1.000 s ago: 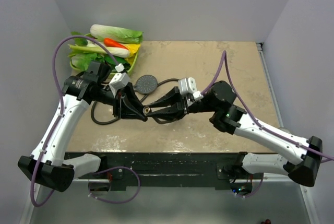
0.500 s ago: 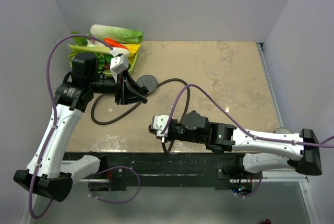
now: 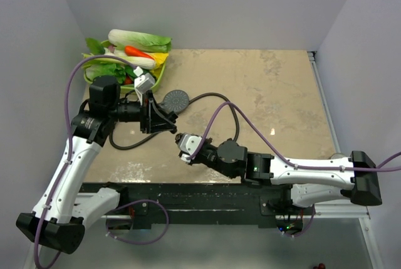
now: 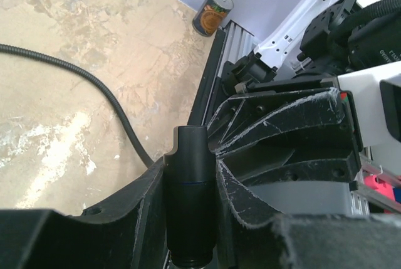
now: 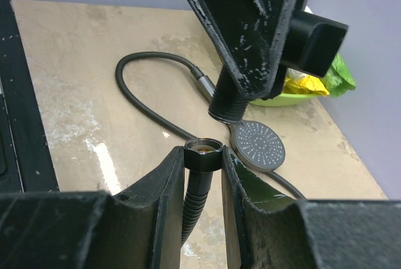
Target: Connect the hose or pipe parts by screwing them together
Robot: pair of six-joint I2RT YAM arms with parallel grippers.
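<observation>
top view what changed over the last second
The right gripper, shut on the hose nut, swung back toward the near edge, then edged up toward the left gripper, which pulled away slightly with the black connector. Both grips held; the vegetable bowl stayed put.

Beige, mottled tabletop (image 3: 269, 93)
A green bowl (image 3: 160, 78) heaped with vegetables (image 3: 139, 40) sits at its far left corner; loops of the dark hose (image 3: 203, 96) lie across its left half.

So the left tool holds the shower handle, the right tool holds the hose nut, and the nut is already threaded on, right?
Not threaded on. The right wrist view shows the hose nut in the right tool apart from the black connector in the left tool, a gap between them. Only the right tool's grip is as you say; the left tool doesn't hold the shower handle.
</observation>
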